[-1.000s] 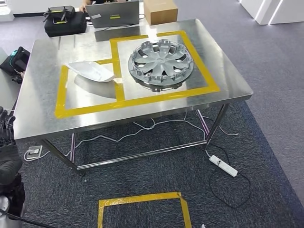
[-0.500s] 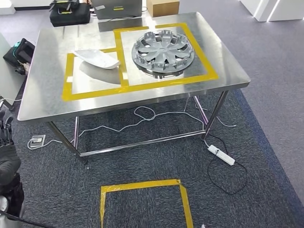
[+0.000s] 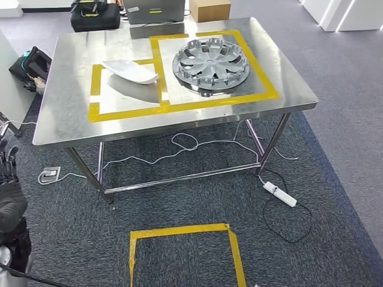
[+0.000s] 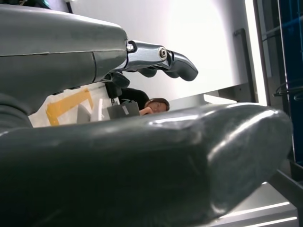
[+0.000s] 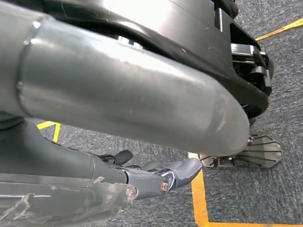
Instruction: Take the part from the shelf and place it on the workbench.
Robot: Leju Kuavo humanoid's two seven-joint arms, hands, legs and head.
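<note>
Head view shows the hubcap [image 3: 210, 63] and a white part [image 3: 130, 71] already lying on the counter [image 3: 63, 113], inside yellow tape frames. Left robot hand [image 4: 161, 59] and right robot hand [image 5: 168, 175] hold nothing, fingers apart. Risk: walking into the floor cable [image 3: 280, 203] or bumping the counter's edge.

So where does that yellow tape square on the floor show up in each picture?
Head view: yellow tape square at bottom centre, in front of the workbench.
Left wrist view: not in it.
Right wrist view: a tape corner at lower right, likely the same square.
Shared landmark: the dark carpet beneath it.
</note>
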